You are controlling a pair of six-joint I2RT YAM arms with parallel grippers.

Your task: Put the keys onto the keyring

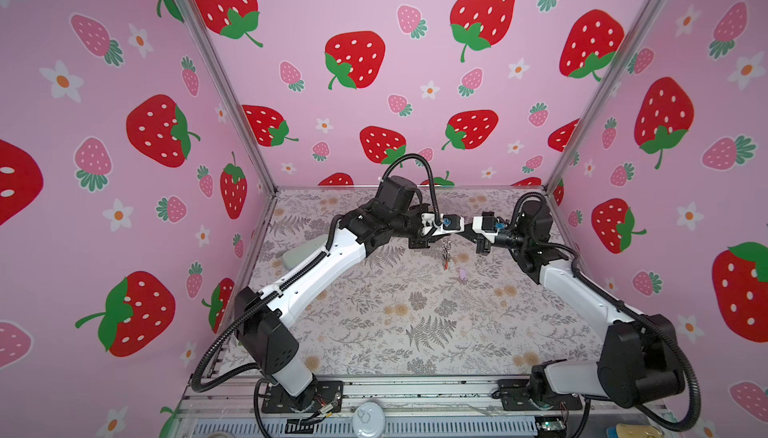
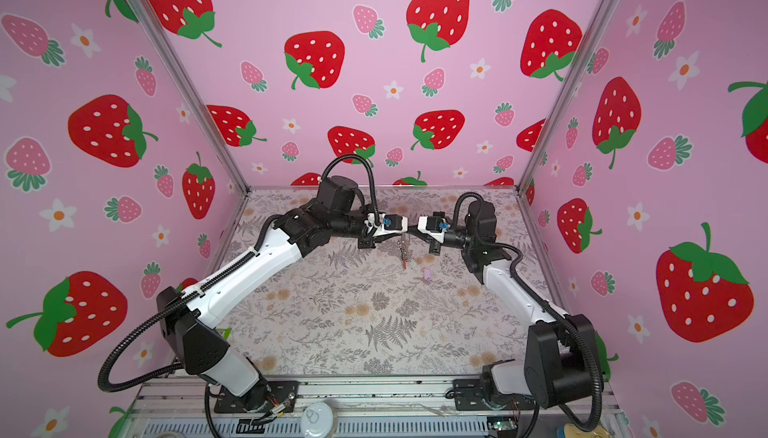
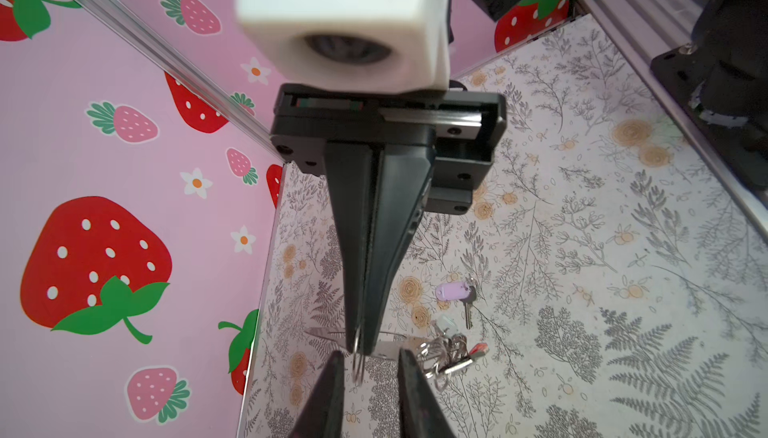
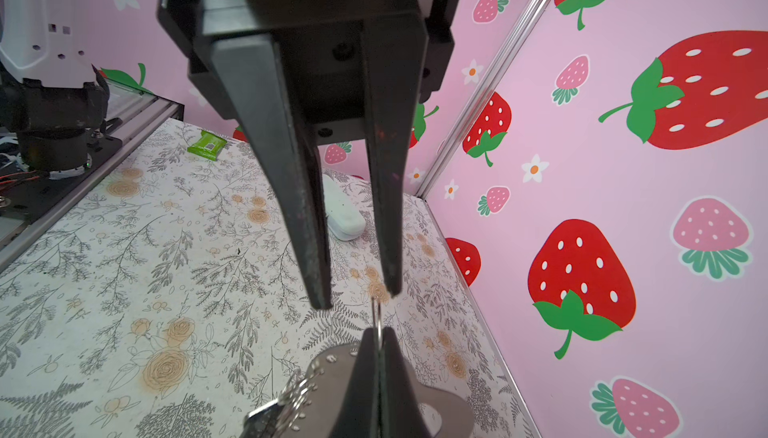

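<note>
Above the back of the bench (image 1: 374,323), the right fingers (image 3: 390,228) are clenched on the keyring (image 4: 377,317) by its thin metal ring, with keys (image 3: 451,355) dangling below it. The left fingers (image 4: 282,165) stand released, slightly apart, facing the ring. One lilac-tagged key (image 3: 453,291) lies on the bench.

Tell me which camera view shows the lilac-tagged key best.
The left wrist view: the lilac-tagged key shows close, tag and metal blade both clear. Both top views show only a tiny lilac speck. The right wrist view does not show it.
</note>
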